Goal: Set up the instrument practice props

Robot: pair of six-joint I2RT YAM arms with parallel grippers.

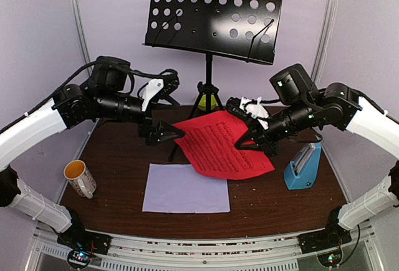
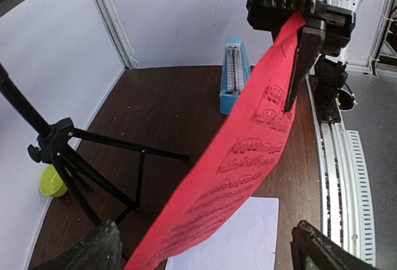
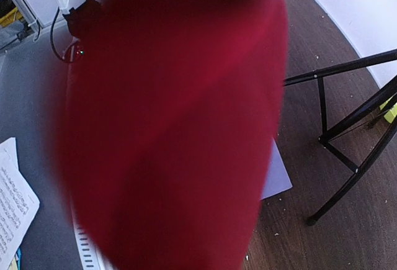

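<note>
Red music sheet (image 1: 221, 146) hangs tilted in the air over the middle of the table (image 1: 118, 177), printed side up in the top view. The right gripper (image 1: 244, 141) has its jaws clamped together on the sheet's edge at the 3 o'clock side; the left wrist view shows that edge pinched between the dark fingers. The left gripper (image 1: 177, 134) sits at the sheet's 9 o'clock corner with its jaws wide apart. The corner lies between them, and whether it touches either finger cannot be told. In the right wrist view the red paper is a blur filling most of the picture.

The white music sheet (image 1: 186, 188) lies flat on the table at 6 o'clock, its far right corner under the red one. The black music stand (image 1: 215, 15) is upright on its tripod at 12 o'clock, desk bare. The blue metronome (image 1: 303, 166) stands at 4 o'clock. A mug (image 1: 80, 178) stands upright at 8 o'clock, and a small green bowl (image 2: 53, 181) sits behind the tripod legs.
</note>
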